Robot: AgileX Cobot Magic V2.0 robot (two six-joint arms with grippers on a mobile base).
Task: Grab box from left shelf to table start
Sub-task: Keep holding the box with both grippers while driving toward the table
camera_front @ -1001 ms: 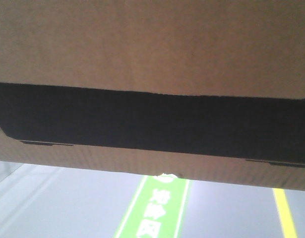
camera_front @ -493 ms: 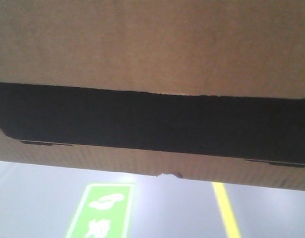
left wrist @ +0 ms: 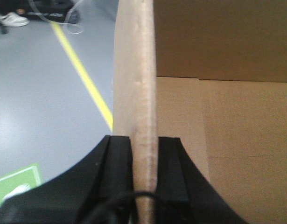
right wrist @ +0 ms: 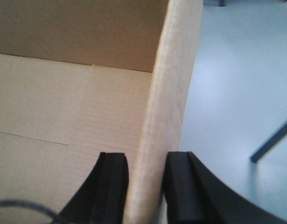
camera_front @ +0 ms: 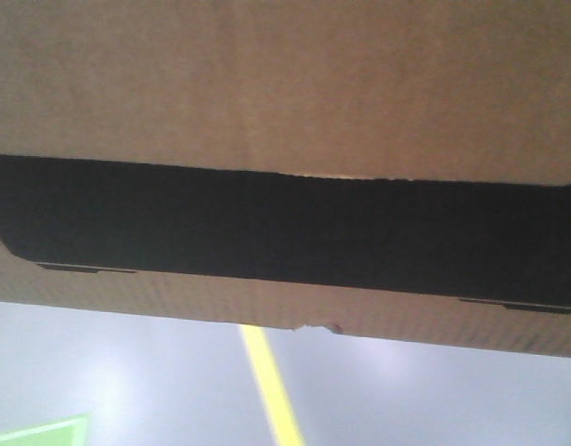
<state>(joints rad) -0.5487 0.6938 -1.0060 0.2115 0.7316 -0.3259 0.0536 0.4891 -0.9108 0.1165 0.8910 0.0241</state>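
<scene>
We hold the box (camera_front: 285,84) off the grey floor (camera_front: 127,372), pinched at both ends. The left jaws are clamped on its left end wall (left wrist: 134,74), with one black pad (left wrist: 116,163) outside and the other inside. The right jaws grip the right end wall (right wrist: 173,79) the same way, pad (right wrist: 180,182) outside, its twin within. Each wall rises edge-on between the jaws and runs straight ahead of them, so the box's long axis lies crosswise, from one arm to the other. Neither arm is nearer; both carry it together.

We judge that setting it down depends on keeping that crosswise axis level. Neither the worktop nor the left shelf shows in any view, so we cannot tell which way to go.

The box is open-topped brown corrugated card, matte and finely ribbed. The cut wall edges look soft and slightly fuzzy, and a flap seam crosses the inner bottom (left wrist: 246,140). The front camera shows its outer face close up. A broad black panel (camera_front: 285,232) runs across that face, with a small ragged nick (camera_front: 313,327) in the lower edge. Below lie a glossy yellow floor line (camera_front: 271,390) and the corner of a green marking (camera_front: 39,435).
</scene>
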